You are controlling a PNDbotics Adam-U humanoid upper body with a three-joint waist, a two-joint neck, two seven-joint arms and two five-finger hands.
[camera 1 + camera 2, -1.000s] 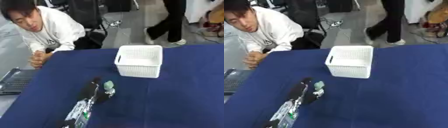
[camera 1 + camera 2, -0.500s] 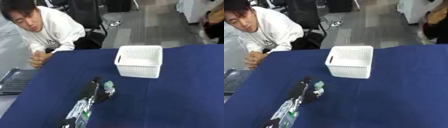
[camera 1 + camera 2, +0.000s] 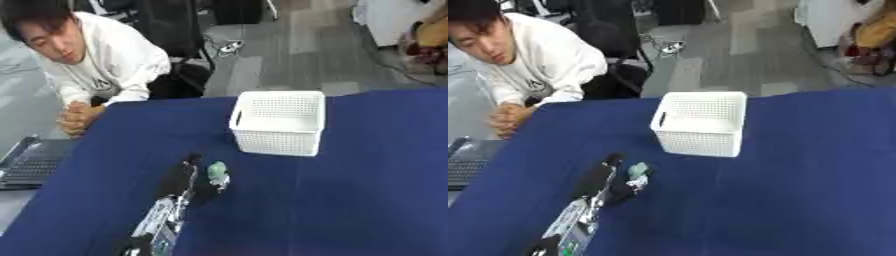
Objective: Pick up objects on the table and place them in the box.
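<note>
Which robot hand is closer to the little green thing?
The left. The left hand is right beside the little green thing, its fingers at or around it, while the right hand shows in neither view, so its distance cannot be judged.

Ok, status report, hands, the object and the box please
Left hand at small pale green object, grip unclear. Right hand not in view. White box stands apart, farther up the blue table; nothing between.
</note>
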